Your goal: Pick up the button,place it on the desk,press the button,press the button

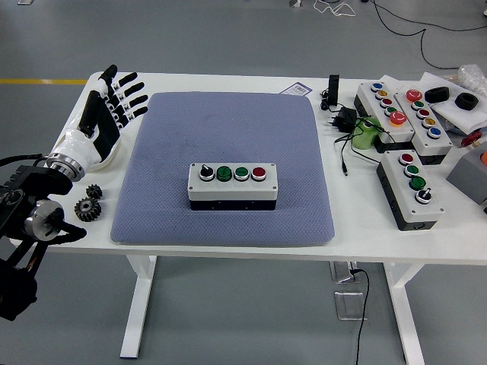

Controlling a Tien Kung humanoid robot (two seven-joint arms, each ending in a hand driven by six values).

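Note:
A grey button box (232,185) with a black selector knob, two green buttons and a red button lies in the middle of the blue-grey mat (228,129). My left hand (114,103) hovers over the table's left edge, well to the left of the box, fingers spread and holding nothing. Its black forearm comes in from the lower left. The right arm is out of view.
Two black gears (90,202) lie left of the mat, below my left hand. Three more button boxes (411,186) stand at the right with a black plug and cable (344,122), a green object (365,134) and black parts on a white tray (456,99).

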